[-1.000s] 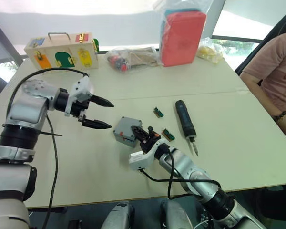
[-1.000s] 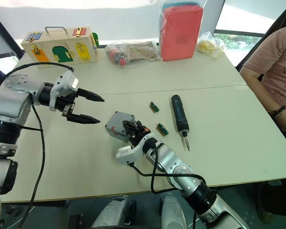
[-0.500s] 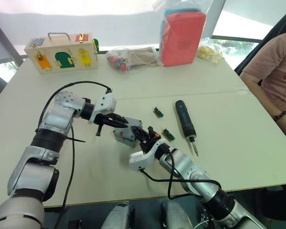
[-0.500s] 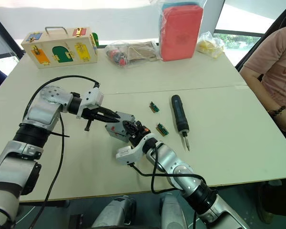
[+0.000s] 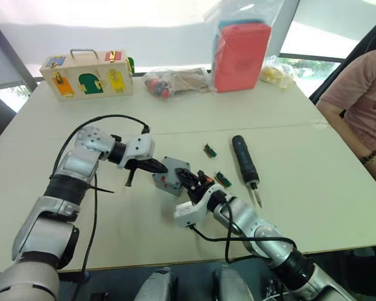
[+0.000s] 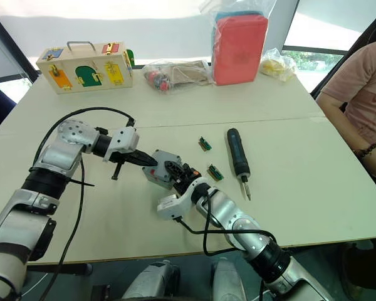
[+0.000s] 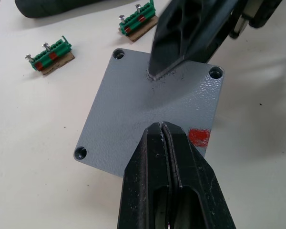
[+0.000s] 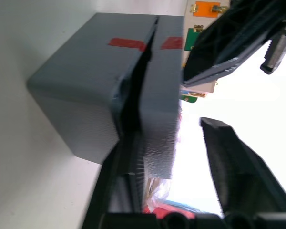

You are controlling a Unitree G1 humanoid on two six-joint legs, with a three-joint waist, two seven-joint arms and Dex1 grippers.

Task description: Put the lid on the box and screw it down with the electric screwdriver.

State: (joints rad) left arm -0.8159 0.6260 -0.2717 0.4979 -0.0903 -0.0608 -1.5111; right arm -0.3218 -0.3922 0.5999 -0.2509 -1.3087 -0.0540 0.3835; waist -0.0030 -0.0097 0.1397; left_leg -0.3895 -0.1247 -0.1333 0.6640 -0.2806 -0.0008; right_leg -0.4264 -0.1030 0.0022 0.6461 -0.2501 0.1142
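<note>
Two grippers meet at one grey box near the middle of the pale table (image 5: pixel 313 207). Far left at the back stands a wooden box (image 5: pixel 88 75) with coloured latches. The left gripper (image 7: pixel 163 128) comes in from the left with its fingers pressed together, their tips resting on the lid (image 7: pixel 133 114). That lid lies on top of the box (image 5: pixel 167 177), a red mark at one edge and screw holes at its corners. The wrist view from the right arm shows a dark gap between lid and box on one side, so the lid is not fully seated there. The right gripper (image 8: pixel 174 143) has its fingers spread; one finger lies in that gap and the other stands off the lid's outer face, while a tip presses down on the lid's top. Two small green connectors (image 5: pixel 210 150) lie just right of the box. Beyond them lies the electric screwdriver (image 5: pixel 245 165), flat on the table and untouched. A red pouch (image 5: pixel 240 55) stands at the back. A person's arm (image 5: pixel 363 106) shows at the right edge.
</note>
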